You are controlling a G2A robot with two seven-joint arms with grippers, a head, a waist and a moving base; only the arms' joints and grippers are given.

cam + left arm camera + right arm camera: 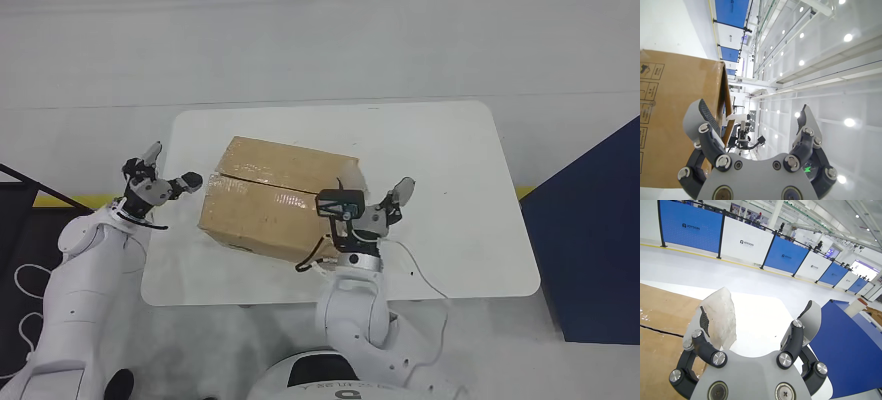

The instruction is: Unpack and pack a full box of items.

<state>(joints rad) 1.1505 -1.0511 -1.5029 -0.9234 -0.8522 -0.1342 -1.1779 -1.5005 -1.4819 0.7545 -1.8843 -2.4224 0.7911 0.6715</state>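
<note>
A white table (450, 150) with rounded corners carries the work, and past its right edge stands a dark blue partition (590, 250). The box (275, 200), brown cardboard, sits on the left-centre part of the table, turned a little askew, its top flaps folded down with a dark seam (285, 187) running along its length and glossy tape shining beside it. In the left wrist view the box (677, 94) shows printed handling marks on its side, and one end flap stands slightly away from the corner. The left gripper (174, 165) hangs off the box's left end, over the table's left edge, released and spread wide, grasping nothing. From its own camera the left gripper (753, 105) has one ribbed finger (706, 113) close against the box's flap edge; contact there cannot be judged. The right gripper (390, 200) is at the box's near right corner, above the bare table, also released with its jaws well apart. A thin cable (420, 270) trails from that arm across the near right part of the table. In the right wrist view the right gripper (761, 302) has a crumpled scrap of clear tape (723, 317) clinging to the finger nearer the box (662, 313).
</note>
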